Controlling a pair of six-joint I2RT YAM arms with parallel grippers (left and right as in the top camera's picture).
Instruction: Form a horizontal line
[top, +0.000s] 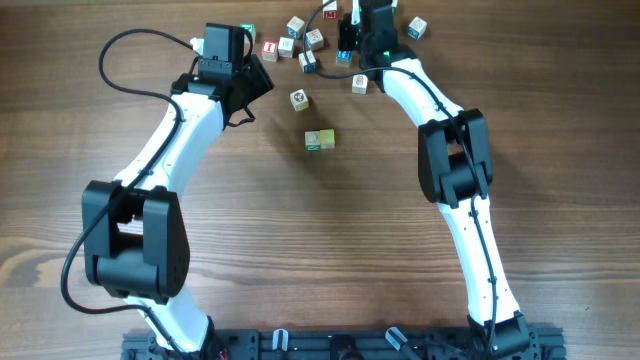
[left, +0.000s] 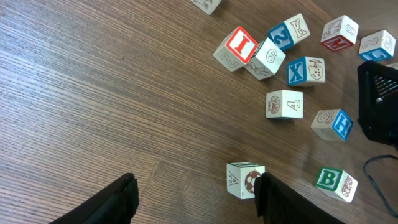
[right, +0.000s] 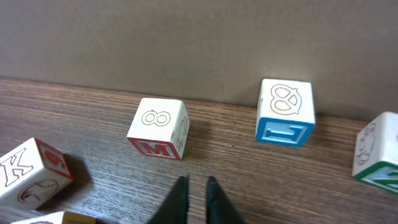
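Note:
In the overhead view a whitish cube with a green mark and a pale yellow cube (top: 319, 139) sit edge to edge mid-table. A white cube (top: 299, 99) stands apart, up and left of them. In the left wrist view it shows an A and a ball (left: 245, 179), right beside my right finger; I cannot tell if they touch. My left gripper (top: 255, 85) (left: 196, 183) is open and empty. My right gripper (top: 350, 30) (right: 196, 183) is shut and empty, at the far edge among loose cubes.
Several loose cubes lie scattered at the far edge: a red I cube (left: 239, 43), a blue X cube (left: 305, 70), a green B cube (left: 336, 183), a red M cube (right: 158, 129) and a blue cube (right: 285, 112). A wall rises behind them.

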